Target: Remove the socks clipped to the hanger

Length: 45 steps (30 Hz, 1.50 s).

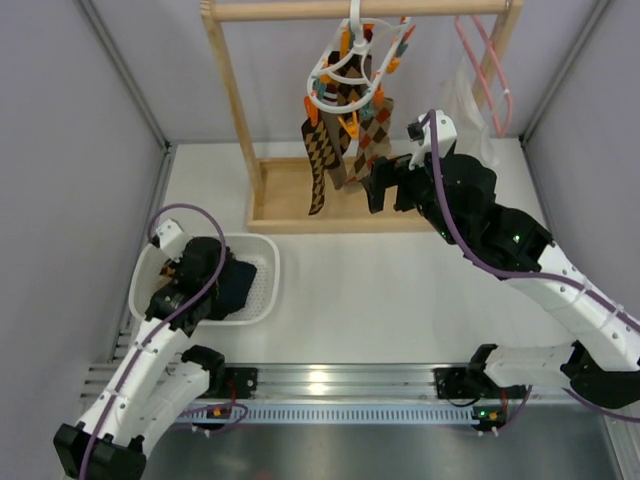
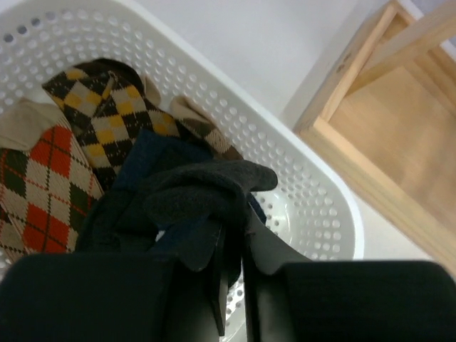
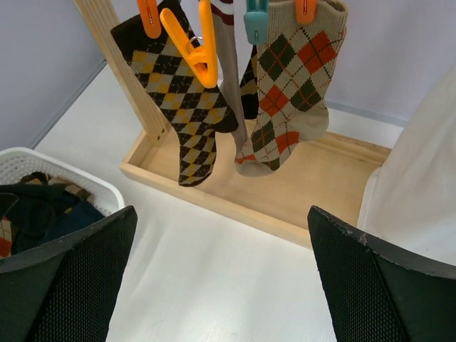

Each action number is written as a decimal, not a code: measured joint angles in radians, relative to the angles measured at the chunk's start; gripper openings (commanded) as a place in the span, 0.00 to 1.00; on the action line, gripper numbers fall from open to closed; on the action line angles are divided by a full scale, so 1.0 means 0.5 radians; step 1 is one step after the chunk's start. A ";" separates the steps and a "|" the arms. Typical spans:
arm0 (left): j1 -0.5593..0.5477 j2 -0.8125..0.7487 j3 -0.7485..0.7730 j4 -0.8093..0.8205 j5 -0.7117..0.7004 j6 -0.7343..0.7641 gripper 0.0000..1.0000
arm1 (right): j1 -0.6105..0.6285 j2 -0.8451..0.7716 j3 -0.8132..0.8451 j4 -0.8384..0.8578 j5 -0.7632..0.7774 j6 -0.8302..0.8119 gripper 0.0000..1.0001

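Where the white plastic ring hanger (image 1: pixel 345 60) hooks over the round wooden rail (image 1: pixel 280 10), soft knit argyle socks (image 1: pixel 350 140) hang from its clips above the flat wooden base tray (image 3: pixel 320 185). In the right wrist view, a brown-and-yellow diamond sock (image 3: pixel 182 107) is held by an orange clothespin (image 3: pixel 192 43). Beside it, a tan sock (image 3: pixel 288 92) with orange and green diamonds hangs under a teal clothespin (image 3: pixel 255 21). The right gripper (image 3: pixel 221 214) faces these socks with its jaws spread wide and nothing between the mesh-textured pads (image 3: pixel 78 278). A white translucent garment (image 3: pixel 420 192) hangs at its right. The left gripper (image 2: pixel 231 249) sits inside the white perforated plastic basket (image 2: pixel 299 164), fingers pressed together on a fold of a dark navy sock (image 2: pixel 199 185). Two more argyle socks lie in the basket: a brown-yellow one (image 2: pixel 107 107) against the rim and an orange-and-tan one (image 2: pixel 50 185) beside it.
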 measured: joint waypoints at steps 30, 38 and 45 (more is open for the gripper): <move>-0.148 1.149 0.333 1.355 1.575 0.825 0.97 | -0.006 -0.529 -0.669 0.330 -0.729 -0.005 1.00; -0.148 1.505 0.461 1.814 1.651 1.028 0.47 | -0.006 -0.780 -0.810 0.362 -0.996 -0.026 1.00; -0.197 1.685 0.578 1.931 1.635 1.098 0.11 | -0.006 -0.788 -0.810 0.404 -1.105 -0.024 0.99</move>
